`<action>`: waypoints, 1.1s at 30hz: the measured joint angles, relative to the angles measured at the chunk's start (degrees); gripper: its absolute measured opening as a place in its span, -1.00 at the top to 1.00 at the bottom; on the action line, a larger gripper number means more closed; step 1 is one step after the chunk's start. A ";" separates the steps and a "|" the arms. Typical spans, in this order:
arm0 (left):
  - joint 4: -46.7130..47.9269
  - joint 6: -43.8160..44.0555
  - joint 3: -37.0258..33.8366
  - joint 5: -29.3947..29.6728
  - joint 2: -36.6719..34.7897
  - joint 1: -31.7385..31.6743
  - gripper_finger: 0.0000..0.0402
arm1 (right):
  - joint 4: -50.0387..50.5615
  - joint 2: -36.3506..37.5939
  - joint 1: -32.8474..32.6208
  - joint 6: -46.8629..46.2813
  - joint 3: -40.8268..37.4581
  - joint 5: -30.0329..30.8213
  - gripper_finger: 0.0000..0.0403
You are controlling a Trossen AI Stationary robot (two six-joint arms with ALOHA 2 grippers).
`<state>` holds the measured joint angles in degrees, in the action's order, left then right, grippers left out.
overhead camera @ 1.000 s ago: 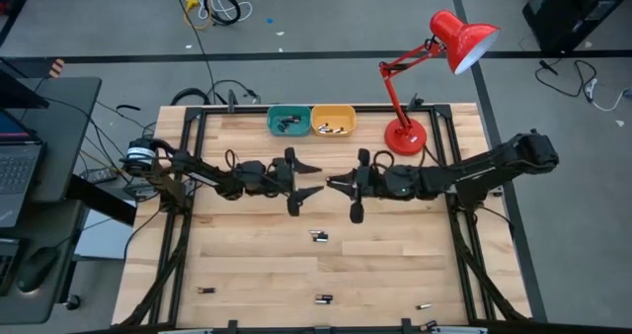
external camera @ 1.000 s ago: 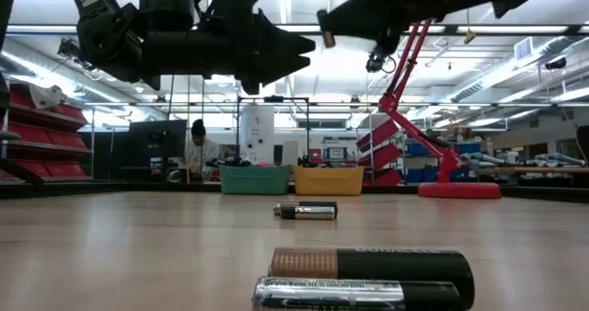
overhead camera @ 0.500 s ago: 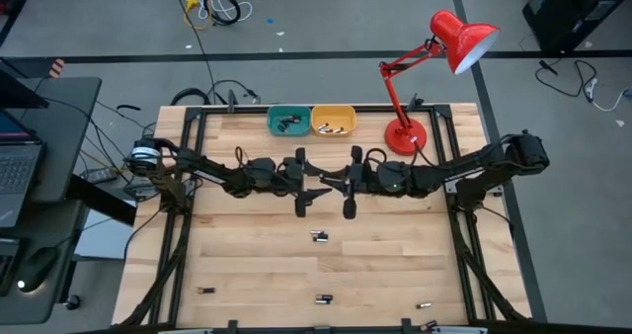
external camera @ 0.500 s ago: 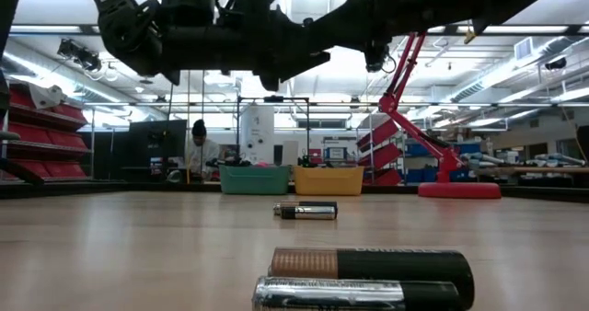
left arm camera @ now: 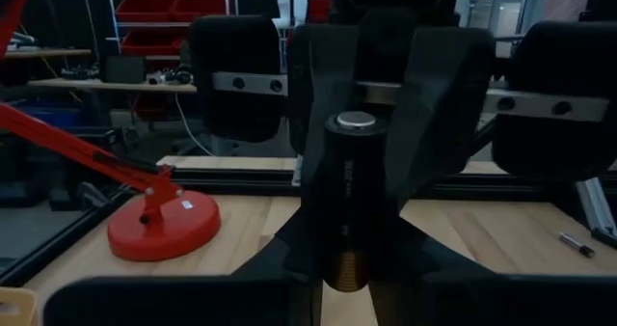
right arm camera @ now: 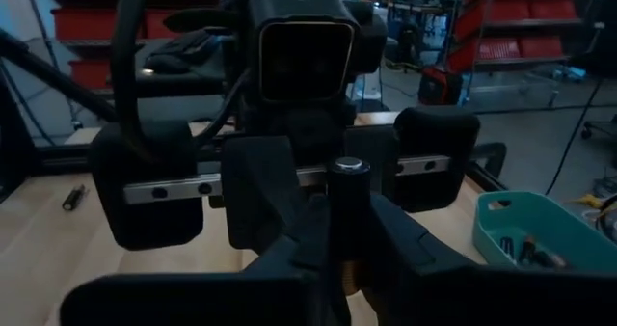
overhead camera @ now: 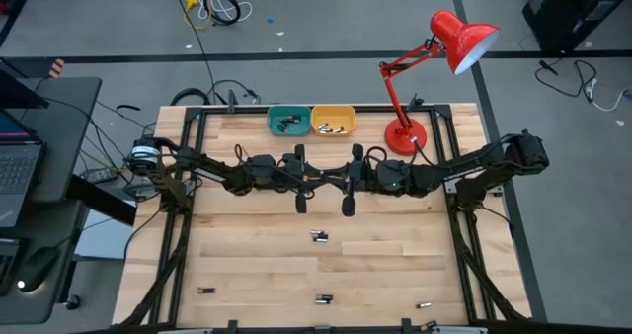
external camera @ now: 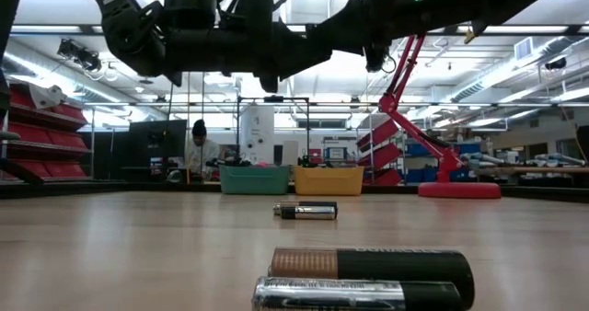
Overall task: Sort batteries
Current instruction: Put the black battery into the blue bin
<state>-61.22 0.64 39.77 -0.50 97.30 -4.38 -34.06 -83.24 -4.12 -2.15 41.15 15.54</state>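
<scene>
One battery point(left arm camera: 345, 196), dark with a silvery end up and a coppery end down, stands upright in mid-air between my two grippers. They meet tip to tip above the table's middle: my left gripper point(overhead camera: 316, 181) comes from the left and my right gripper point(overhead camera: 336, 181) from the right, both shut on this battery point(right arm camera: 345, 215). More batteries lie flat on the wood: a pair point(overhead camera: 318, 236) below the grippers and single ones point(overhead camera: 323, 298) point(overhead camera: 204, 291) point(overhead camera: 423, 304) near the front edge. My left gripper pinches the battery's lower body point(left arm camera: 339, 254) between its two fingers, coming level from the table's left. The battery stands upright, clear of the table. My right gripper pinches the same battery's body point(right arm camera: 343, 239) between its two fingers, coming level from the table's right. The silvery end point(right arm camera: 347, 164) sticks up above the fingers.
A teal bin point(overhead camera: 288, 121) and a yellow bin point(overhead camera: 333, 120), each with small batteries in it, stand side by side at the far edge. A red desk lamp's base point(overhead camera: 405, 134) sits at the far right. A person shows far behind the table point(external camera: 197, 150).
Both grippers have come together over the table's middle, the left going right and the right going left. My left gripper, open a second ago, has shut on the battery that the right gripper holds.
</scene>
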 joint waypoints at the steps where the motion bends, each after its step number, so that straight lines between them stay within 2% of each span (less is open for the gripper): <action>1: 0.20 0.00 0.00 0.04 0.00 -0.30 0.69 | 0.32 0.00 0.16 -1.34 0.02 0.57 0.74; 7: 8.18 2.91 -0.04 7.01 -0.02 -4.93 0.69 | 4.46 0.09 0.75 -6.30 0.04 9.09 0.45; 11: 12.16 6.29 -0.04 5.83 -0.02 -9.27 0.69 | 5.80 0.09 0.90 -6.62 0.04 13.58 0.26; 16: 13.22 9.52 -0.04 2.21 -0.04 -14.01 0.69 | 5.95 0.11 0.74 -5.76 0.04 13.79 0.09; 21: 16.36 12.08 -0.04 0.97 -0.27 -18.97 0.69 | 9.07 0.13 0.31 -9.83 0.04 13.74 0.03; 25: 23.49 12.54 1.35 -0.66 -0.28 -24.26 0.69 | 12.08 0.13 -0.58 -11.89 0.02 13.04 0.03; 33: 39.86 9.92 8.50 -0.87 -0.28 -33.08 0.69 | 12.29 0.13 -2.15 -12.73 0.02 12.93 0.04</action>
<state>-21.36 10.57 48.26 -1.37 97.01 -37.46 -21.76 -83.11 -6.27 -14.87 41.17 28.47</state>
